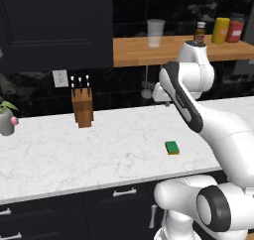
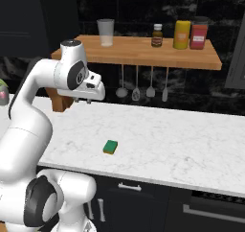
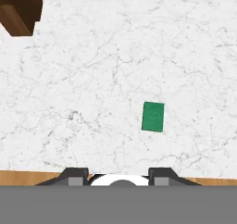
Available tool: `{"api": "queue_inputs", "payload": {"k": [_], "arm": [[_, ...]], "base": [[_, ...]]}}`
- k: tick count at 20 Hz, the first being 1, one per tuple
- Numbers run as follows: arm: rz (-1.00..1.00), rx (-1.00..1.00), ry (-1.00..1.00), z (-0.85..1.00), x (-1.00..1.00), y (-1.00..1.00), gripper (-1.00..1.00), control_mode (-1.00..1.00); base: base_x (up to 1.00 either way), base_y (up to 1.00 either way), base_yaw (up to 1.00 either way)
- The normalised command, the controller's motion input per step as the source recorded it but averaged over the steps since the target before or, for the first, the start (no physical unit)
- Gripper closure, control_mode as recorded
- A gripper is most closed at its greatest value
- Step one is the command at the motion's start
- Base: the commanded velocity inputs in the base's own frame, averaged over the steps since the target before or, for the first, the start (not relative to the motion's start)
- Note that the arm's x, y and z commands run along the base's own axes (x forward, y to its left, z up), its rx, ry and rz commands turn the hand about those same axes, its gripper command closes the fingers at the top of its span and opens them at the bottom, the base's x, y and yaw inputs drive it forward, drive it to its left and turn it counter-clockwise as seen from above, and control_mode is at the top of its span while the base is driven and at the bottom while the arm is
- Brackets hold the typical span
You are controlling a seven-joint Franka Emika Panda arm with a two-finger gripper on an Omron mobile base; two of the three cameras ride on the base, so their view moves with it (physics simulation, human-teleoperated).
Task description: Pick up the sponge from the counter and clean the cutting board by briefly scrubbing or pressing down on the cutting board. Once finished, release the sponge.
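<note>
The sponge (image 1: 172, 147) (image 2: 110, 147), a small block with a green top and a yellow underside, lies alone on the white marble counter (image 1: 74, 150) (image 2: 182, 140) not far from its front edge. In the hand view the sponge (image 3: 153, 116) sits right of centre on the counter (image 3: 92, 79). My gripper (image 3: 119, 176) hangs high above the worktop, open, with nothing between its widely spread fingers. From the base views the gripper (image 1: 162, 101) (image 2: 82, 100) points down, behind and above the sponge. The cutting board is out of view.
A brown wooden knife block (image 1: 82, 107) (image 3: 18, 10) stands at the back of the counter. On the wooden wall shelf (image 2: 143, 51) are a glass (image 2: 105, 32) and jars. Utensils (image 2: 143, 87) hang below it. A potted plant (image 1: 6, 119) stands far left.
</note>
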Motion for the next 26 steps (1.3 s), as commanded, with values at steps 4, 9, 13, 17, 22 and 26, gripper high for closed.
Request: {"api": "queue_inputs", "payload": {"k": [4, 9, 13, 17, 22, 26], "arm": [[0.0, 0.04, 0.0, -0.11, 0.0, 0.0, -1.0, -1.0], [0.0, 0.01, 0.0, -0.45, 0.0, -0.04, -1.0, -1.0], [0.0, 0.0, 0.0, -0.52, 0.0, -0.33, -1.0, -1.0], [0.0, 0.0, 0.0, -0.44, 0.0, -0.44, -1.0, -1.0], [0.0, 0.0, 0.01, -0.41, 0.01, -0.37, -1.0, -1.0], [0.0, 0.0, 0.04, -0.47, 0.08, -0.22, -1.0, -1.0]], "base": [[0.0, 0.0, 0.0], [0.0, 0.0, 0.0], [0.0, 0.0, 0.0], [0.0, 0.0, 0.0], [0.0, 0.0, 0.0], [0.0, 0.0, 0.0]]}}
